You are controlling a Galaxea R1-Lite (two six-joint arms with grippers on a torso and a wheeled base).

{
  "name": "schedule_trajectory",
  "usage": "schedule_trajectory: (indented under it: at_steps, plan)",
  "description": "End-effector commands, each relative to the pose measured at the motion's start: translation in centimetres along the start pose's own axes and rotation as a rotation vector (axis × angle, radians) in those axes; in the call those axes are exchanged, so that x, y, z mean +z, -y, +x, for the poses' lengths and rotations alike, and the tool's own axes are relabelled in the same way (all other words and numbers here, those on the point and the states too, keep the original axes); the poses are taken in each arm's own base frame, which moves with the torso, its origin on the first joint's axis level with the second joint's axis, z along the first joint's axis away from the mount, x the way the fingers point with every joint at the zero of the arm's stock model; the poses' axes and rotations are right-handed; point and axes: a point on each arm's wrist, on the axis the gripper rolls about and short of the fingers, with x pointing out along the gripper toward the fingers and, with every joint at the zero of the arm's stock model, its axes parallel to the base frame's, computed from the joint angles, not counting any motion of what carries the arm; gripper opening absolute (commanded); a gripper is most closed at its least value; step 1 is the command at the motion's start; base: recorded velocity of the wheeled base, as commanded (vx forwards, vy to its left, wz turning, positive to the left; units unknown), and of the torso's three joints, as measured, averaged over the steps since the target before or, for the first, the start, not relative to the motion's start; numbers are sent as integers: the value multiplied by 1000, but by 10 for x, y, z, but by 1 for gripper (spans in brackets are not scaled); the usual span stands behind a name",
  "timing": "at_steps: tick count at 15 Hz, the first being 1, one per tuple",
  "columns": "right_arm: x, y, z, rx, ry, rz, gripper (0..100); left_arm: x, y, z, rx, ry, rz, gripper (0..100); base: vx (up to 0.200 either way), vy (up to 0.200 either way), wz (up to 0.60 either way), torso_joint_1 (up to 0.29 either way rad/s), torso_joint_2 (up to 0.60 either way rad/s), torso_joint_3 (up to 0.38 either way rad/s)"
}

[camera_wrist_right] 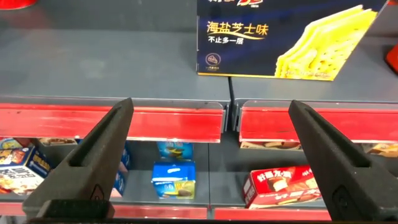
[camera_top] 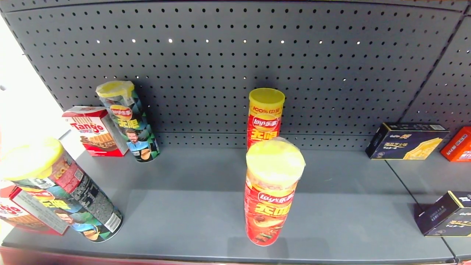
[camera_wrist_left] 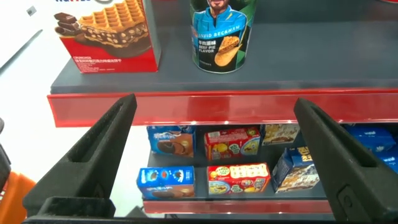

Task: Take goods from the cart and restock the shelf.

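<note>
A dark grey pegboard wall backs the grey shelf, its front strip red; bright white light at left.

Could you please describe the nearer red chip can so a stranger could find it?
On the grey shelf, two red cans stand mid-shelf, one behind the other. It is the front can, near the shelf's edge; clear film covers its yellow lid, unlike the rear can.
</note>
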Motion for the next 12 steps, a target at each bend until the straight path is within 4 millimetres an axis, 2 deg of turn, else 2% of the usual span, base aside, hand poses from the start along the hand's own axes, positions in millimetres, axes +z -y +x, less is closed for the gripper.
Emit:
schedule_trajectory:
  at_steps: [1, 12]
  plan:
    - [0, 0, 0, -1, -2, 0, 100, 0, 0, 0, 0, -1, -1, 100, -200, 0, 0, -2, 7, 2]
    - [0, 0, 0, -1, -2, 0, 100, 0, 0, 0, 0, -1, -1, 100, 0, 0, 0, 0, 0, 0]
